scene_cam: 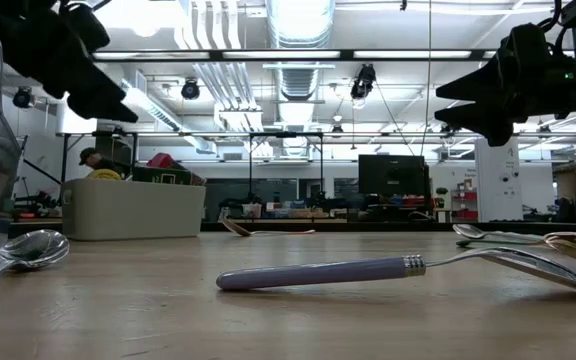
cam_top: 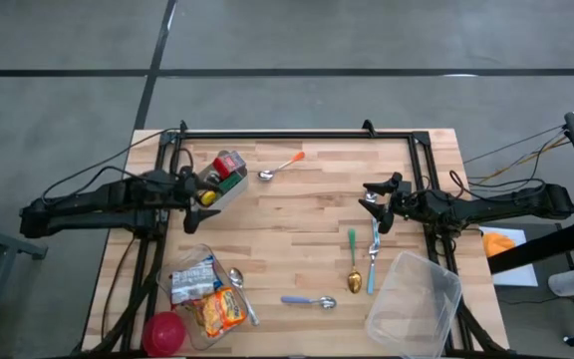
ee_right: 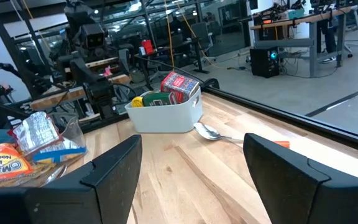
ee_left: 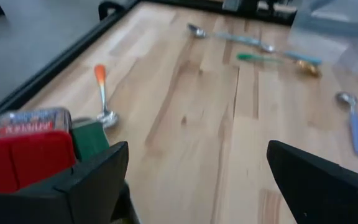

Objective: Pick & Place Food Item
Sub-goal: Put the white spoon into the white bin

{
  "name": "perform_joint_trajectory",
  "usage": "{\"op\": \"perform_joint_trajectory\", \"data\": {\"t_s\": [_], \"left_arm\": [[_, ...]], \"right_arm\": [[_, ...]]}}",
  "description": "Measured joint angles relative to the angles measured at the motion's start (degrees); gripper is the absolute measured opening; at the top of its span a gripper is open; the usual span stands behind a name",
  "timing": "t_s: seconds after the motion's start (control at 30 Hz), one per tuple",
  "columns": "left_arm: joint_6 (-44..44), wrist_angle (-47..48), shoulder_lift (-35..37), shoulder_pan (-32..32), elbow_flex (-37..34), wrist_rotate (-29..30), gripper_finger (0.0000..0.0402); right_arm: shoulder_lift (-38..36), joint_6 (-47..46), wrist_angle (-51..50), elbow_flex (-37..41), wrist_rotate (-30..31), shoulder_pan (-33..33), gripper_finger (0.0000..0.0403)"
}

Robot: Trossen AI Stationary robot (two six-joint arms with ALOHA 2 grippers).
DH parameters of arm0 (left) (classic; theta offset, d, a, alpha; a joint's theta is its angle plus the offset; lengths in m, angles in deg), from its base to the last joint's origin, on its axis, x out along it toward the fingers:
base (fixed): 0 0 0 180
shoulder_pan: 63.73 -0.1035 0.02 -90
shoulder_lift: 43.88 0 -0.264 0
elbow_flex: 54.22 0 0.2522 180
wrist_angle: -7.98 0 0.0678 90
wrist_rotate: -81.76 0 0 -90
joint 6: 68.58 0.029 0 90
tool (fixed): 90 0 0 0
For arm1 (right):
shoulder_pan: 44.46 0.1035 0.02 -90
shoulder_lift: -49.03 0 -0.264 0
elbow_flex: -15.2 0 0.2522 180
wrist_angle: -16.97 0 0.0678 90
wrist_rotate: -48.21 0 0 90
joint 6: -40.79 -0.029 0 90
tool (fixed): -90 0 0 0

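Observation:
A white bin [cam_top: 225,185] at the table's far left holds food items: a red-labelled can [cam_top: 231,163], a green pack and something yellow. Near the front left, a clear tub [cam_top: 203,295] holds an orange noodle packet [cam_top: 223,311] and a silver packet [cam_top: 191,282]. My left gripper [cam_top: 203,190] hovers open right beside the bin's left end; its wrist view shows the can [ee_left: 27,120] and a red pack [ee_left: 23,160] beside one finger. My right gripper [cam_top: 372,196] hangs open over the table's right half, facing the bin [ee_right: 166,113].
Cutlery lies scattered: an orange-handled spoon [cam_top: 281,167] by the bin, a green-handled gold spoon [cam_top: 353,263], a pale blue fork [cam_top: 373,255], a purple-handled spoon [cam_top: 309,300], and another spoon [cam_top: 242,294] by the tub. An empty clear tub [cam_top: 416,305] sits front right, a red lid [cam_top: 164,332] front left.

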Motion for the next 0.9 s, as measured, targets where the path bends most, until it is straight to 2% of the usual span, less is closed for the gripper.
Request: {"op": "perform_joint_trajectory", "data": {"t_s": [0.13,0.3,0.53,0.63,0.7,0.8,0.9], "left_arm": [[0.0,1.2,0.0,0.0,-0.6,0.0,0.0383],[0.0,1.9,0.0,0.0,-1.7,0.0,0.0383],[0.0,1.5,0.0,0.0,-4.6,0.0,0.0383],[0.0,1.5,0.0,0.0,-6.7,0.0,0.0383],[0.0,1.4,0.0,0.0,-8.4,0.0,0.0383],[-0.9,-1.3,0.0,0.0,-11.0,-0.1,0.0383],[-1.1,-3.9,0.1,0.0,-14.0,-0.2,0.0383]], "right_arm": [[0.0,-1.4,0.5,0.0,0.2,0.0,0.0276],[0.0,-10.6,0.5,0.0,0.1,0.0,0.0276],[0.0,-10.1,0.5,0.0,1.4,0.0,0.0276],[0.1,-10.3,-2.4,-1.9,1.5,0.0,0.0276],[0.0,-10.4,-9.0,-5.4,1.5,0.0,0.0276],[0.6,-12.5,-26.3,-13.9,3.4,0.0,0.0276],[3.9,-23.1,-46.1,-23.9,6.0,0.0,0.0276]]}}
